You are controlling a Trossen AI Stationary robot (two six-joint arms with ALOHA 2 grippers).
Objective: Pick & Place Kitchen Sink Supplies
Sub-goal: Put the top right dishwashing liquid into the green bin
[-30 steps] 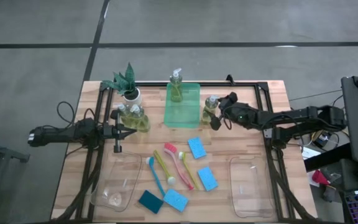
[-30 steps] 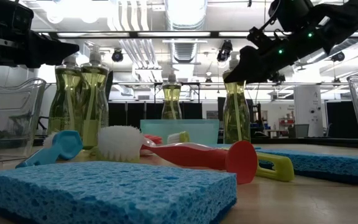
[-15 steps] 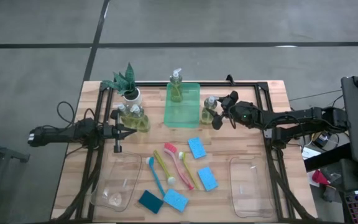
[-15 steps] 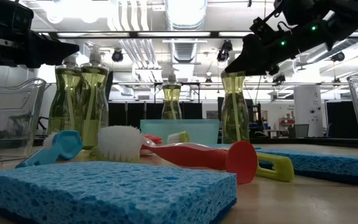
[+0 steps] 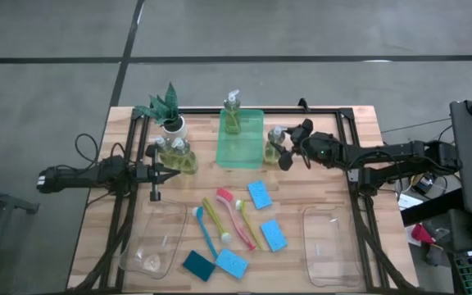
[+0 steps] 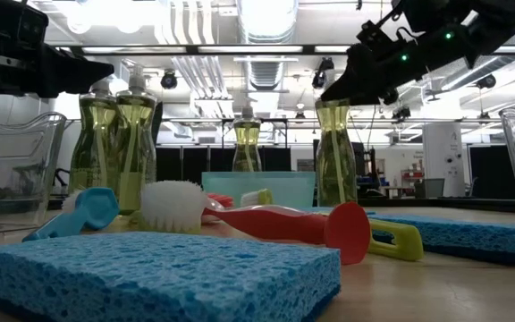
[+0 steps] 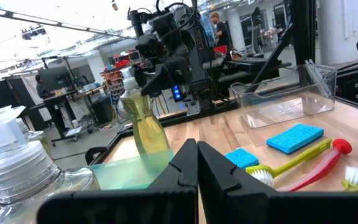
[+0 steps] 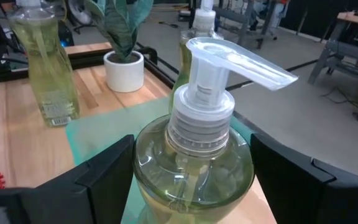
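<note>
Right pincer (image 8: 188,186) straddles soap bottle (image 8: 194,168) (fingers apart).

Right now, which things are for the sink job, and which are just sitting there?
For the job: soap bottles, sponges, brushes. The right pincer is open around one bottle; the left pincer waits, shut.

Just sitting: plant, green tray, clear bins.
</note>
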